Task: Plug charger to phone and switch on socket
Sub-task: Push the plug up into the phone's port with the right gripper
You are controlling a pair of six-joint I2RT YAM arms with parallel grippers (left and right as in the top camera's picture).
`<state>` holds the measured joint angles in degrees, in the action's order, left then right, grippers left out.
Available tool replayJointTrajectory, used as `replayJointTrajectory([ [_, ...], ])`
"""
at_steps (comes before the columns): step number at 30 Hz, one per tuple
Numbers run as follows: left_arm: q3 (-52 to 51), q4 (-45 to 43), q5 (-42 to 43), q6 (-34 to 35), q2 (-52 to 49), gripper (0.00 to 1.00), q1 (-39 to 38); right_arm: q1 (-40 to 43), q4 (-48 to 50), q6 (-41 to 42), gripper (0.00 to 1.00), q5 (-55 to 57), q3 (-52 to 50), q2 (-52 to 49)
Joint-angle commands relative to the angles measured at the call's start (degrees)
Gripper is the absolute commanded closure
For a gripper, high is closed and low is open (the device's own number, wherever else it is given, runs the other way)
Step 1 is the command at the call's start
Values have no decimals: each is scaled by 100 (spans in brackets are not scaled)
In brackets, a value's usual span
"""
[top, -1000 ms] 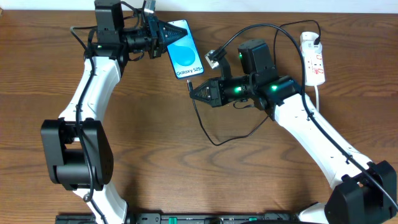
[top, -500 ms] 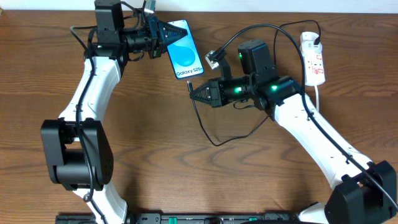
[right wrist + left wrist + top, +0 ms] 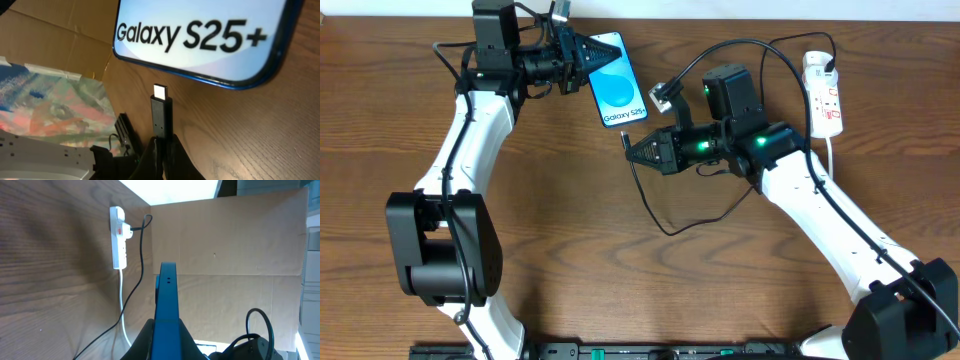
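Right wrist view: my right claw (image 3: 162, 150) pinching charger (image 3: 161, 117) plug, metal tip pointing at bottom edge of phone (image 3: 200, 35), just short, not touching. Overhead: my left claw (image 3: 585, 52) clamped on phone side. Far right, socket (image 3: 823, 95) well apart.

You are working on a dark wood-grain tabletop (image 3: 570, 230) with a low, matt sheen. The phone (image 3: 200, 35) shows you a glossy glass face and a shiny blue rim. The charger (image 3: 161, 115) tip is matt black plastic ending in bright bare metal. The socket (image 3: 118, 237) is smooth white plastic, and far behind it you see matt brown cardboard (image 3: 225, 245).
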<state>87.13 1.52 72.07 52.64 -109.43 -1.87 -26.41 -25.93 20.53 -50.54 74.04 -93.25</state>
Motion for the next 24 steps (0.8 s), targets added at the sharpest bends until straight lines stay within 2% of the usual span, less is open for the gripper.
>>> replayJointTrajectory([
  [1,210,-20,142,-50,-4,93,46,90,-44,-199,99,-101,35,186],
  [24,210,-15,144,-55,-4,93,46,83,131,-236,99,153,33,227],
])
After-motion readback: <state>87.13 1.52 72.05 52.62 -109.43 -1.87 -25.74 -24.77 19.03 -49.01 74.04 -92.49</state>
